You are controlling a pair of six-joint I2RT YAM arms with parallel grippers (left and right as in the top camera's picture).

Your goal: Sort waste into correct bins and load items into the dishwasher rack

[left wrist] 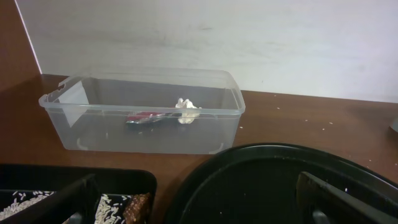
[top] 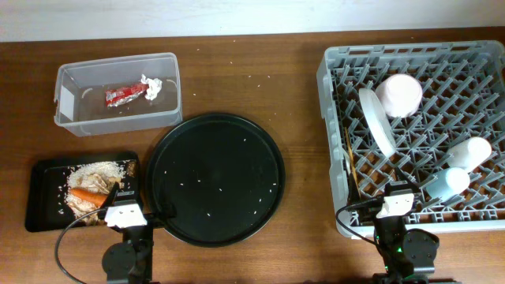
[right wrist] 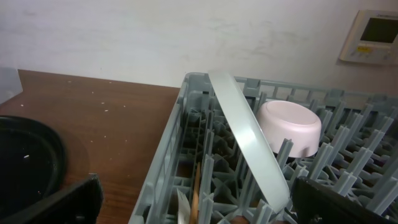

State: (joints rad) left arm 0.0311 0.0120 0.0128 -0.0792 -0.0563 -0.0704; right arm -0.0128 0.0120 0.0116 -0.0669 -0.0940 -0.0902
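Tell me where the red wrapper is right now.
Overhead view, far left side: the red wrapper lies inside the clear tub, right beside the crumpled tissue, beyond the black food tray.

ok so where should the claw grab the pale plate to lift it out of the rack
Take the pale round plate by its top rim, coming down from above. It stands on edge, leaning between the pegs of the grey plastic dishwasher rack, so only that thin rim is free. The white bowl crowds its far end; probably grip nearer.
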